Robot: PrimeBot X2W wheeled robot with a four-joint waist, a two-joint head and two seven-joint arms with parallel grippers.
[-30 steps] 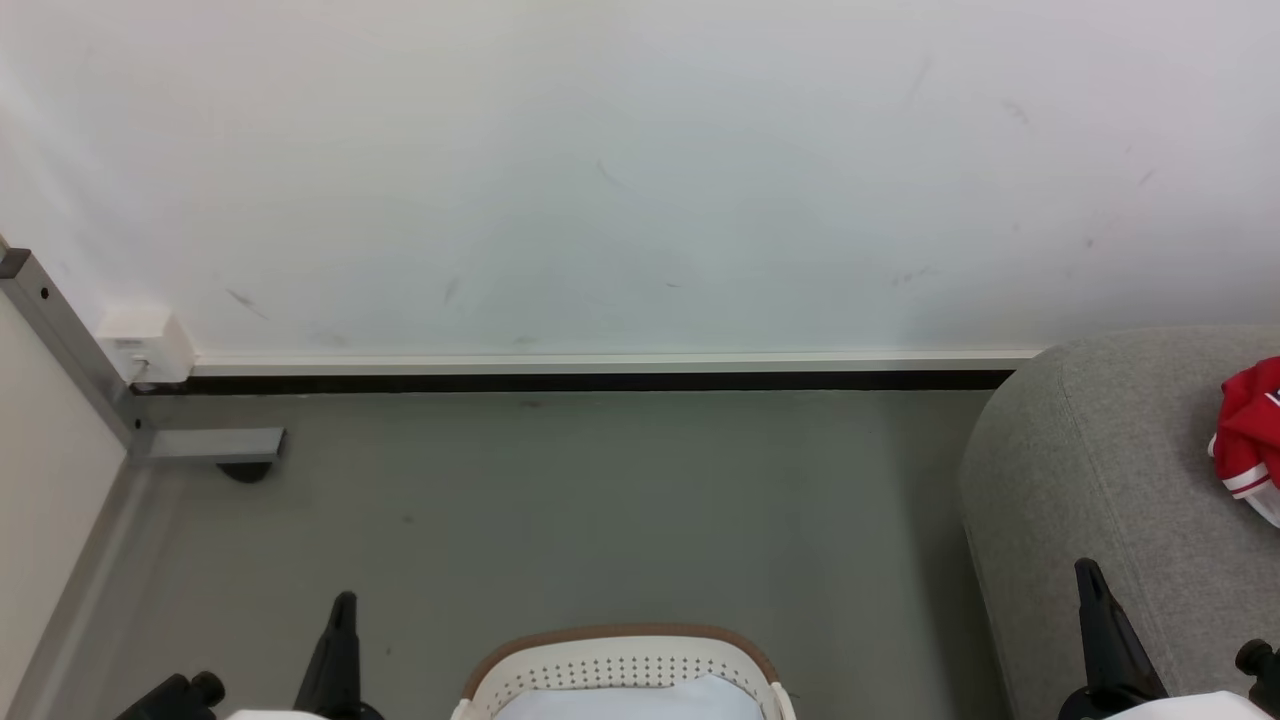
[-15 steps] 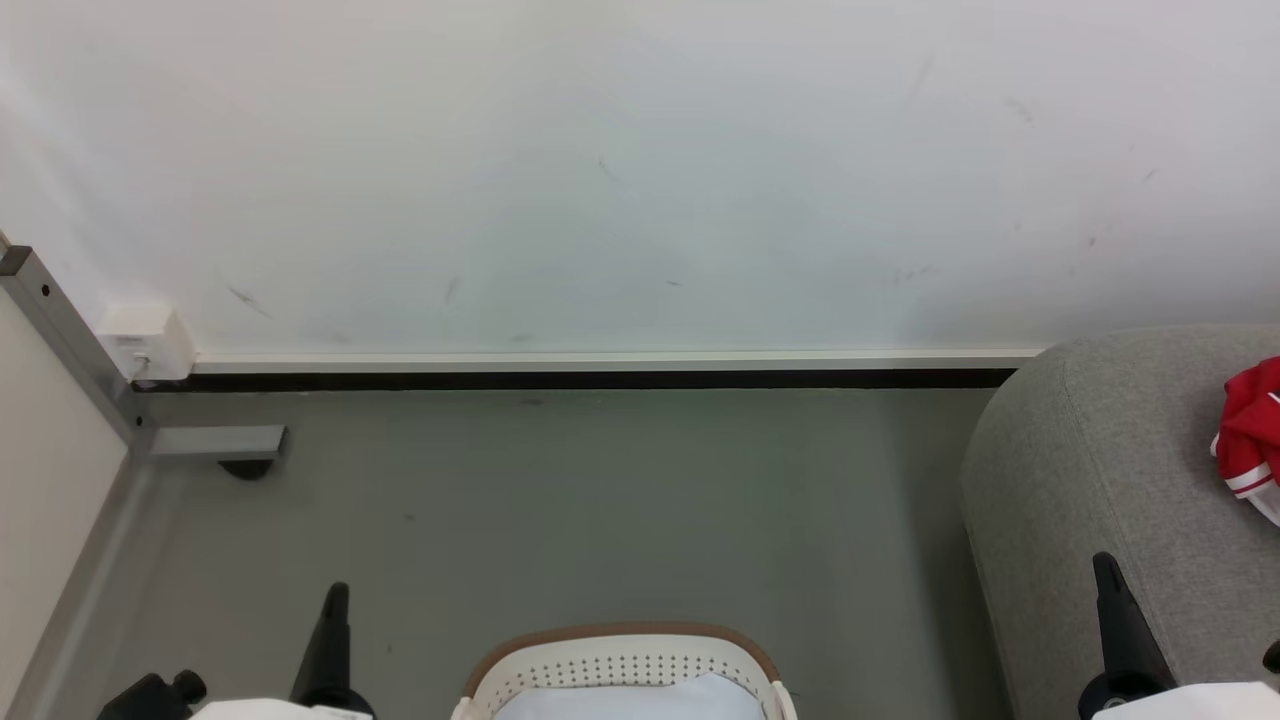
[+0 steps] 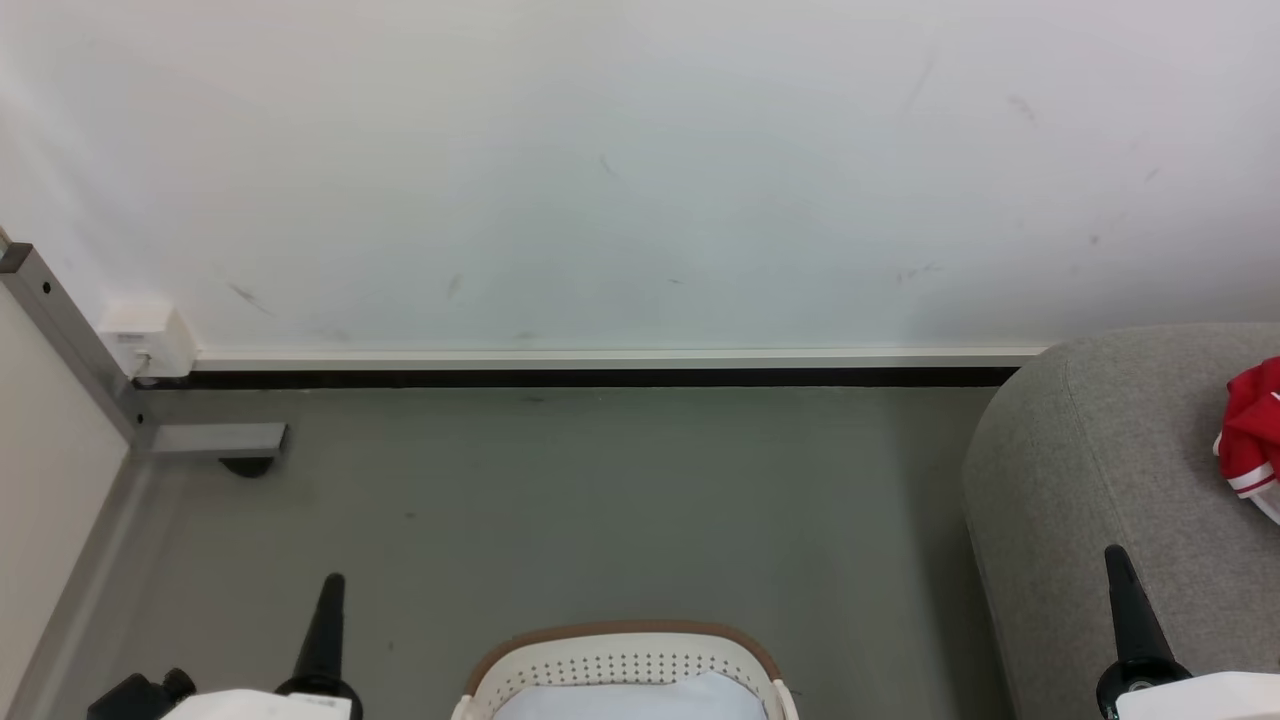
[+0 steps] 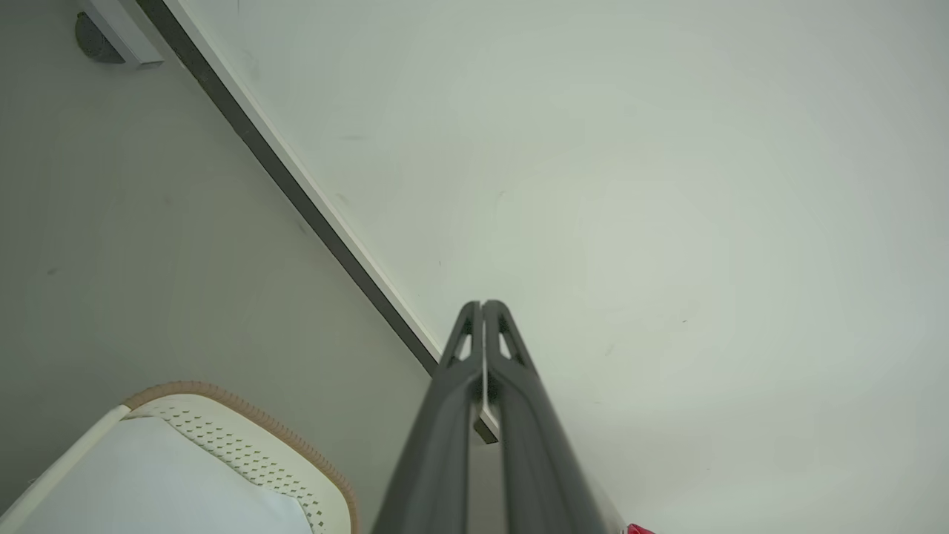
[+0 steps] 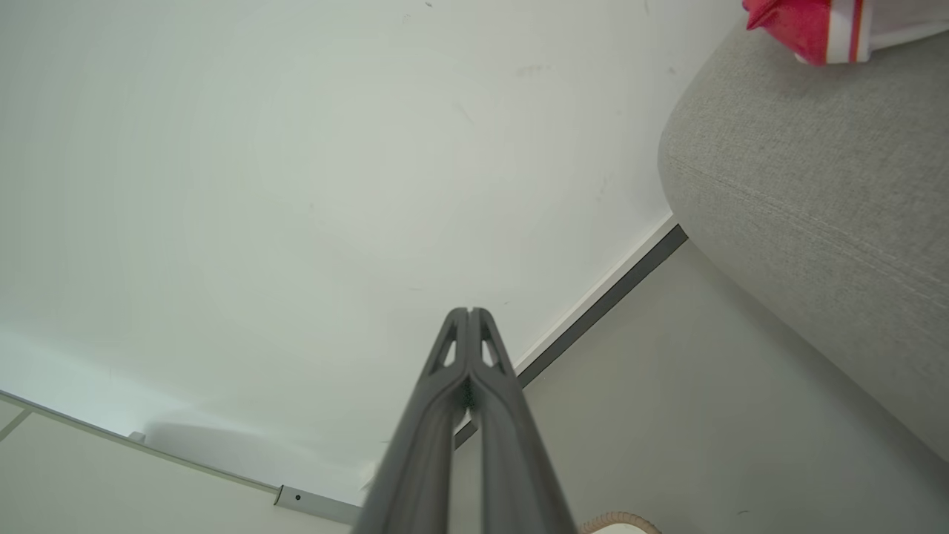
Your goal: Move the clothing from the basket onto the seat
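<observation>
Clothing (image 3: 1250, 440), red with white stripes, lies on the rounded grey fabric seat (image 3: 1100, 470) near the perforated cream basket (image 3: 620, 665); left gripper (image 4: 483, 304) and right gripper (image 5: 469, 311) are pinched together, empty.

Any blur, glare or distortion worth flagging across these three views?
Head view: even, soft light, no glare, sharp. Left wrist view: the dark skirting strip runs diagonally, and the shut left claw blurs near the bottom edge. Right wrist view: same close-up blur on the shut right claw; the large light-grey fabric seat looks crisp.
</observation>
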